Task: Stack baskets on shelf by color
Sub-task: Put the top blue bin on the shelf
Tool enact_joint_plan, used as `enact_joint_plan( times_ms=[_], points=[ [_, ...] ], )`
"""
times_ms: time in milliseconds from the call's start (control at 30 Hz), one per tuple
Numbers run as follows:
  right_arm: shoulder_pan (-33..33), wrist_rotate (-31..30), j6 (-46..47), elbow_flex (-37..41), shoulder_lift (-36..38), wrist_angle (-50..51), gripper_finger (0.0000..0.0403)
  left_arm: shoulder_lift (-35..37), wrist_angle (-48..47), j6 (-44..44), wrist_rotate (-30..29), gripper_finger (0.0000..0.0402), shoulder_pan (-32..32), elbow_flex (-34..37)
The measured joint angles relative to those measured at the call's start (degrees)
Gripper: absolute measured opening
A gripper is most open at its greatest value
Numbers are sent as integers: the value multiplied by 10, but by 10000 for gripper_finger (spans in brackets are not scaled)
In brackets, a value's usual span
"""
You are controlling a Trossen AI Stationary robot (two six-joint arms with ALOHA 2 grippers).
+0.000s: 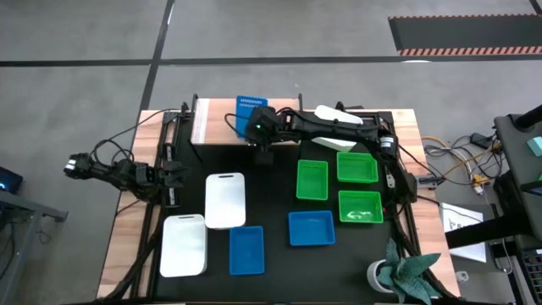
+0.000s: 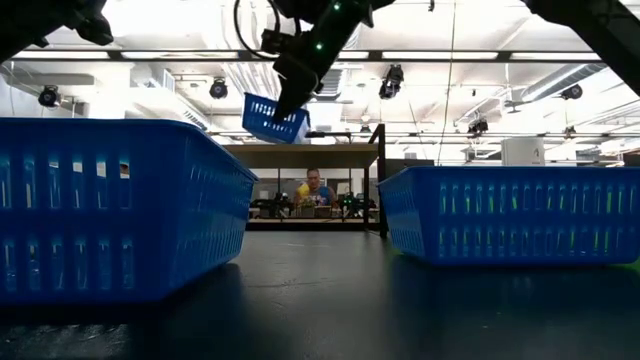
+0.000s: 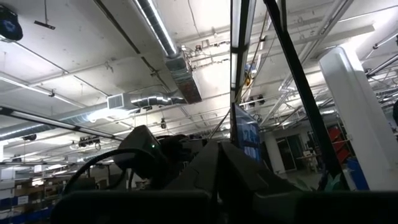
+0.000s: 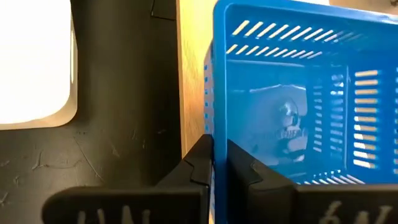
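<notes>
With the black tabletop (image 1: 271, 191) as the biggest thing in the high view, the shelf (image 1: 216, 123) sits at its far edge, wood-grain top, left of centre. Right arm reaches across the far side to it; right gripper (image 1: 261, 142) is over the shelf's near edge, jaws pinched tight on the wall of a blue basket (image 1: 251, 110). Right wrist view confirms it: fingers (image 4: 199, 163) clamp that basket's rim, wood top visible beside it. Low view shows the held basket (image 2: 273, 118) tilted and above the shelf top, not resting flat.

Left arm waits at the table's left edge, left gripper (image 1: 178, 176) fully closed, nothing in it.

Remaining baskets, all on the tabletop:
- three white ones (image 1: 225, 199) (image 1: 184, 244), two upside down, overlapping at a corner, left of centre, the third at the far right, partly under the right arm
- two blue (image 1: 246, 251) (image 1: 311, 228) at the near side, apart from each other
- three green (image 1: 312, 180) (image 1: 356, 167) (image 1: 360, 207) clustered on the right, just beside each other

A green-leaved plant in a white pot stands at the near right corner, off the black surface.
</notes>
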State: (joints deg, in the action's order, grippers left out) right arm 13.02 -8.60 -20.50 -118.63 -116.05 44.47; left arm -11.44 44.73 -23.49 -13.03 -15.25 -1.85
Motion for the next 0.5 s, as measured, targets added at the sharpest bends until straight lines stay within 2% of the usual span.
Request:
enact_joint_plan(
  times_ms=[267, 500],
  points=[
    [4, -4, -7, 0, 0, 0, 15, 0, 10, 0, -9, 0, 0, 0],
    [13, -4, -6, 0, -3, 0, 68, 0, 11, 0, -8, 0, 0, 0]
  ],
)
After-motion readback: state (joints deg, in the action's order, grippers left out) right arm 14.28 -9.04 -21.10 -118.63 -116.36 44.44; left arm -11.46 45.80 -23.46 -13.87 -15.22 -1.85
